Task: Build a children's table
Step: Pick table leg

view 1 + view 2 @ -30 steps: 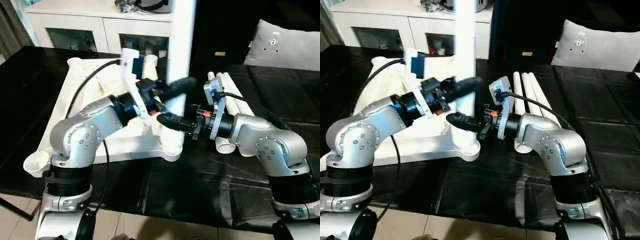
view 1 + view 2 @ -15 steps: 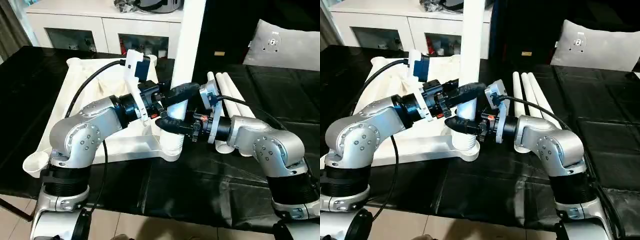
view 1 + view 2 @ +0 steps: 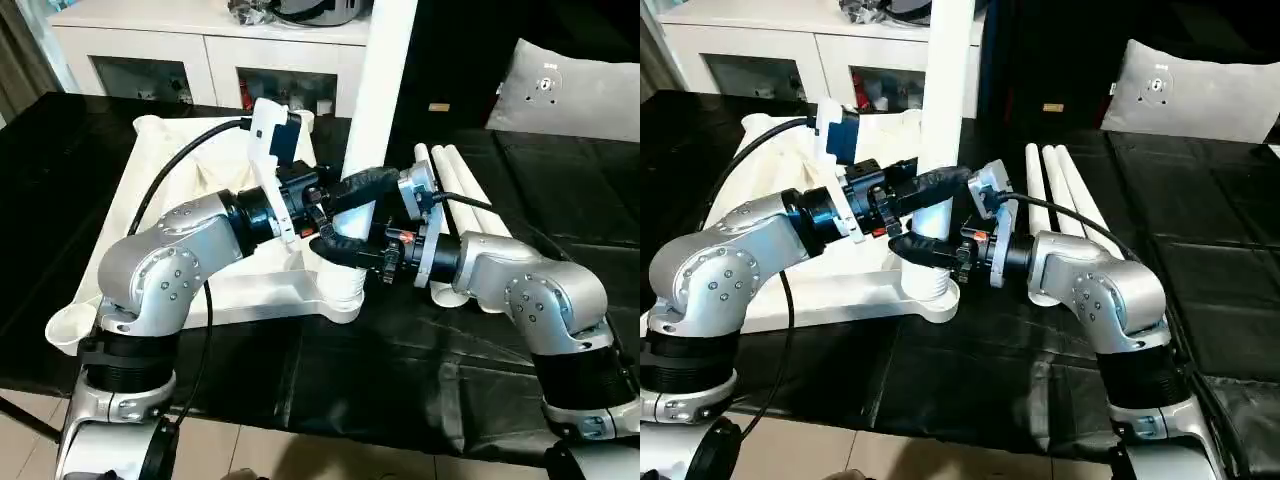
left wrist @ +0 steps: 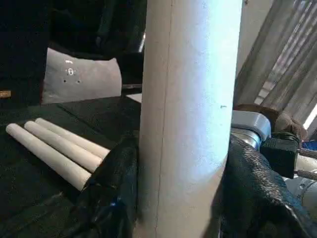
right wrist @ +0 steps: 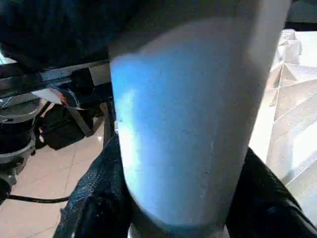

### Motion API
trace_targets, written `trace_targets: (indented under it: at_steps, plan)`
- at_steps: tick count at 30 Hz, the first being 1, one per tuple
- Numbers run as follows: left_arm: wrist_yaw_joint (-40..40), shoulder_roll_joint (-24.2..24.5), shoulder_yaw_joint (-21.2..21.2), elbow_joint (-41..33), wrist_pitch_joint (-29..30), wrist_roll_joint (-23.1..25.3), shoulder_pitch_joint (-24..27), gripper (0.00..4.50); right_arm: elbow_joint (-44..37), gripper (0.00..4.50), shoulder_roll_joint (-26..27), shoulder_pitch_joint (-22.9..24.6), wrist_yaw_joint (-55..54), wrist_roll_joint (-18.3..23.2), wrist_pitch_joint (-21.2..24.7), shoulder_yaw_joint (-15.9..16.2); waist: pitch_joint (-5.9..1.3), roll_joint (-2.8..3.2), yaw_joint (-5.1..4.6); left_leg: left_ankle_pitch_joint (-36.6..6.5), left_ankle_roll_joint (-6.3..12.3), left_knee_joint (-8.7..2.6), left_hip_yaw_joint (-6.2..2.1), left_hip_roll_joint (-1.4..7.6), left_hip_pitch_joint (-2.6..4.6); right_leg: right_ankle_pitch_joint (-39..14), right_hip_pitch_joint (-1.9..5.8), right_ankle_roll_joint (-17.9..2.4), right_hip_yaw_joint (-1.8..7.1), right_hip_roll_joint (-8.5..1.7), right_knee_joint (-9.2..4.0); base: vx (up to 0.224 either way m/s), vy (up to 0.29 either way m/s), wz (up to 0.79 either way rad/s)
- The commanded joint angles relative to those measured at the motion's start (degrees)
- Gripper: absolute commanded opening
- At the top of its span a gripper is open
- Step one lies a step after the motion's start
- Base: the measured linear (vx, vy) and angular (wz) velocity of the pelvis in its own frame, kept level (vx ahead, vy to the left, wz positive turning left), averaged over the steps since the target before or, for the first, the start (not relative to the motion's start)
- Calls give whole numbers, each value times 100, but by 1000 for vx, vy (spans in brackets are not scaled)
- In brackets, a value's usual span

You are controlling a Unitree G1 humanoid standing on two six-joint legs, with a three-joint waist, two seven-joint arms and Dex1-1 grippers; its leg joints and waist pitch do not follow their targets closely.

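top (image 3: 160,190) ribs-up, flat | leg (image 3: 385,90) upright in corner socket | three legs (image 3: 455,185) beside

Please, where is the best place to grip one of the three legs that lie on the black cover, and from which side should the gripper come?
Take the outermost of the three loose legs near its middle, coming from above with the fingers across its width. They lie flat, side by side and touching, so only the tops and the outer flank look free; a round tube probably seats best gripped crosswise.

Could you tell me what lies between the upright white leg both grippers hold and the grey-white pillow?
In the left wrist view, three white tapered legs lie side by side on black cloth between the upright white leg and the grey-white pillow.
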Motion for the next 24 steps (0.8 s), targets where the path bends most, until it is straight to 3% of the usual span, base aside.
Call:
trace_targets:
  at_steps: [1, 4, 5, 11, 14, 17, 19, 20, 24]
  plan:
    - [-64, -57, -38, -211, 48, -202, -83, 266, 123, 195, -10, 18, -200, -90, 25, -66, -443, -41, -5, -165, 36, -352, -43, 192, 23, -647, 348, -1145, 216, -394, -403, 0, 0, 0]
    - [-132, -147, 9, -310, 85, -430, -44, 293, 142, 195, 66, 70, -372, -85, 114, -107, -445, -43, -1, -175, 36, -352, -42, 192, 23, -640, 351, -1159, 220, -396, -402, 0, 0, 0]
    - [-127, -173, 36, -335, 120, -493, -30, 299, 159, 195, 91, 86, -429, -120, 107, -100, -448, -11, 1, -172, 25, -352, -50, 193, 25, -615, 349, -1174, 216, -399, -396, 0, 0, 0]
    - [-83, -239, 86, -363, 138, -558, -9, 347, 157, 195, 184, 178, -542, -254, -55, -48, -444, -24, -9, -240, -4, -358, -46, 193, 25, -647, 353, -1158, 218, -396, -410, 0, 0, 0]
    - [-19, -473, 337, -358, 298, -1026, 16, 381, 226, 195, 292, 253, -818, -495, -333, 12, -443, -23, -3, -233, -26, -356, -43, 192, 19, -606, 350, -1187, 218, -399, -404, 0, 0, 0]
    - [-62, -500, 371, -373, 367, -1173, 80, 396, 184, 195, 367, 270, -920, -511, -381, 10, -443, -20, -7, -263, -23, -359, -45, 185, 24, -612, 347, -1195, 217, -389, -405, 0, 0, 0]
    - [-166, -511, 385, -401, 466, -1330, 169, 420, 138, 194, 459, 272, -1000, -488, -375, 7, -433, -1, -14, -332, -28, -363, -45, 186, 28, -691, 343, -1161, 218, -388, -420, 0, 0, 0]
    - [-239, -530, 350, -386, 525, -1384, 225, 425, 77, 194, 476, 263, -993, -498, -349, 82, -437, 42, -20, -368, -79, -369, -54, 186, 36, -768, 340, -1149, 215, -389, -422, 0, 0, 0]
    - [-284, -519, 192, -284, 440, -1141, 224, 447, 25, 194, 428, 253, -877, -549, -372, 229, -433, 15, -33, -414, -75, -379, -57, 194, 37, -752, 345, -1104, 215, -380, -432, 0, 0, 0]
